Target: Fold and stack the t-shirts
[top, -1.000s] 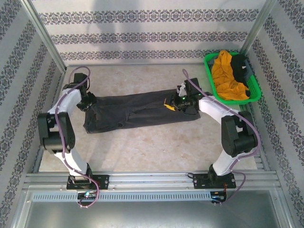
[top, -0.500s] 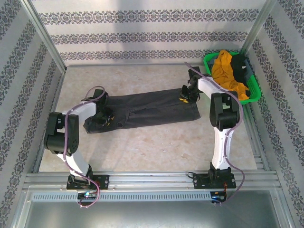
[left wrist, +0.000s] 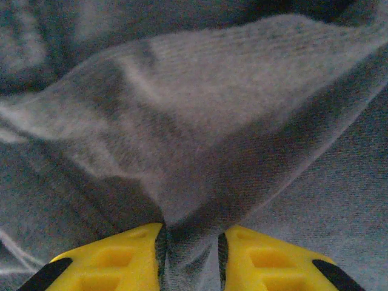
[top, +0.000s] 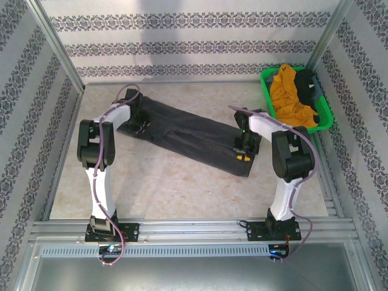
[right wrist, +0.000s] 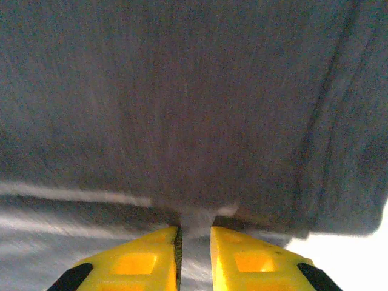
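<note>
The dark charcoal grey t-shirt (top: 194, 136) lies folded into a long strip, slanting from far left to near right on the table. My left gripper (top: 140, 123) is at its far left end, and in the left wrist view that gripper (left wrist: 191, 257) is shut on a bunched ridge of the grey cloth (left wrist: 212, 121). My right gripper (top: 244, 151) is at the near right end, where the right wrist view shows it (right wrist: 194, 257) shut on a fold of the same cloth (right wrist: 182, 109). The mustard-orange t-shirt (top: 290, 97) and the black t-shirt (top: 307, 82) lie crumpled in the basket.
The green plastic basket (top: 325, 115) stands at the far right corner, close to the right arm. Patterned walls and metal posts enclose the pale table (top: 170, 188). A metal rail (top: 194, 227) runs along the near edge by the arm bases.
The charcoal strip has swung from lying level to slanting. The left gripper carried its end toward the back right, and the right gripper drew its end nearer and slightly right.
</note>
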Action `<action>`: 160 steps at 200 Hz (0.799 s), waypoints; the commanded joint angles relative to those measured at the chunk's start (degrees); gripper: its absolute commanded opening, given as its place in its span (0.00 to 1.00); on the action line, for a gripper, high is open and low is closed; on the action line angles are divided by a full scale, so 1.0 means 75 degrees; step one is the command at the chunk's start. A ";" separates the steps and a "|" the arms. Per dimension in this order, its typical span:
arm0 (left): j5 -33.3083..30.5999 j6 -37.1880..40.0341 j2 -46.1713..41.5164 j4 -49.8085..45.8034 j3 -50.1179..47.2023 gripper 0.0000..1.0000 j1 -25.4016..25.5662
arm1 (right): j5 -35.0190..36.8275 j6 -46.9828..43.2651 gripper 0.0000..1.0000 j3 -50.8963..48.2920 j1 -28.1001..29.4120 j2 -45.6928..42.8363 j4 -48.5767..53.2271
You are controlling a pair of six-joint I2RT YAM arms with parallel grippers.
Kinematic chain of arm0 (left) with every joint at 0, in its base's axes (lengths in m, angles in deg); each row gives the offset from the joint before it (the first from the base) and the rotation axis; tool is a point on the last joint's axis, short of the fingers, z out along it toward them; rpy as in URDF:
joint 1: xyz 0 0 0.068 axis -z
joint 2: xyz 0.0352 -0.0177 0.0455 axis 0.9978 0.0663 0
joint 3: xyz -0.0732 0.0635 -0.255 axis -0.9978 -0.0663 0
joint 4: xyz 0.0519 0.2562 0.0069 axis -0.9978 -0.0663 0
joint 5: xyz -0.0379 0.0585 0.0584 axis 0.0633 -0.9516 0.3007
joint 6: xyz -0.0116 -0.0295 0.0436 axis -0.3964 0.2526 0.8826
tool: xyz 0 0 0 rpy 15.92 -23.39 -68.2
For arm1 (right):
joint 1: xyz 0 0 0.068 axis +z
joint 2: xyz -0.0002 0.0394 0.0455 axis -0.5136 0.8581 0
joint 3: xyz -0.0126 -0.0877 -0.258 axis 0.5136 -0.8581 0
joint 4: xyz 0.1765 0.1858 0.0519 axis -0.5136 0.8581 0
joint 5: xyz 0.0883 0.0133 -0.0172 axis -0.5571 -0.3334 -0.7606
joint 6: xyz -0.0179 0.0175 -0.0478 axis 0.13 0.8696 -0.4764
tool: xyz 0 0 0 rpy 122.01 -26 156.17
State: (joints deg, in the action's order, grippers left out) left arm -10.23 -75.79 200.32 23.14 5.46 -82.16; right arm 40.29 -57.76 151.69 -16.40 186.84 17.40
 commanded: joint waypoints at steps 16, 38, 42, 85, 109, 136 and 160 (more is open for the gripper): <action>0.0249 0.0453 0.1682 -0.0046 0.2063 0.31 0.0591 | -0.1028 0.1676 0.22 -0.1978 0.1471 -0.1159 -0.0883; 0.0600 0.0227 0.2506 0.0508 0.3206 0.30 0.0911 | -0.1857 0.2660 0.22 -0.2429 0.2515 -0.1238 -0.1685; 0.0656 0.0177 0.2655 0.0623 0.3396 0.31 0.0958 | -0.1941 0.2798 0.23 -0.2413 0.2711 -0.1205 -0.1767; 0.1110 -0.0050 0.4124 0.1248 0.5655 0.37 0.1424 | -0.2566 0.3614 0.24 -0.1912 0.3880 -0.0949 -0.2774; 0.1261 -0.0158 0.4136 0.1773 0.5985 0.45 0.1567 | -0.2232 0.3371 0.27 -0.1610 0.3788 -0.1431 -0.2421; 0.1031 0.0065 0.3233 0.1761 0.5687 0.55 0.1642 | -0.2297 0.3278 0.33 -0.2027 0.3320 -0.2512 -0.2405; 0.0767 0.0233 0.1820 0.1894 0.4231 0.60 0.1678 | -0.2338 0.2895 0.37 -0.2394 0.2648 -0.3666 -0.2138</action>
State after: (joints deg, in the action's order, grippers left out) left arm -3.23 -75.49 225.96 35.68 44.34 -70.27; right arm 23.13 -33.94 136.15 7.69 167.65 -0.50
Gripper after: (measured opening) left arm 0.591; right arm 0.359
